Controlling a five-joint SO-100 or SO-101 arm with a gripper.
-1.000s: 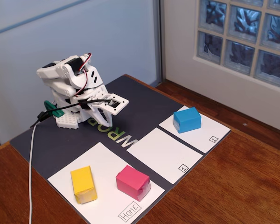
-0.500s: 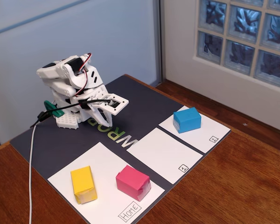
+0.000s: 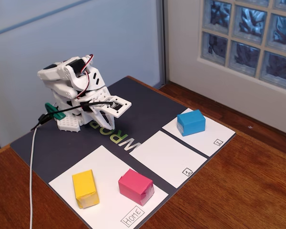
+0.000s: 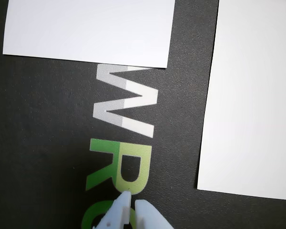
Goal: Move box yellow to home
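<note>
The yellow box [image 3: 85, 189] lies on the left part of the Home paper [image 3: 102, 164], the large white square with the "Home" label [image 3: 133, 216] at its front corner. My gripper [image 3: 124, 107] is low over the lettering on the mat, well away from the box and holding nothing. In the wrist view my gripper [image 4: 131, 203] is shut over the green lettering on the dark mat [image 4: 47, 143]. The box does not show in the wrist view. The white sheet at the right of the wrist view [image 4: 252, 95] looks like part of the Home paper.
A pink block [image 3: 136, 186] sits on the Home paper to the right of the yellow box. A blue block [image 3: 190, 122] stands on the square labelled "2" [image 3: 218, 135]. The square labelled "1" [image 3: 167, 157] lies between them. A white cable [image 3: 32, 167] runs off the mat.
</note>
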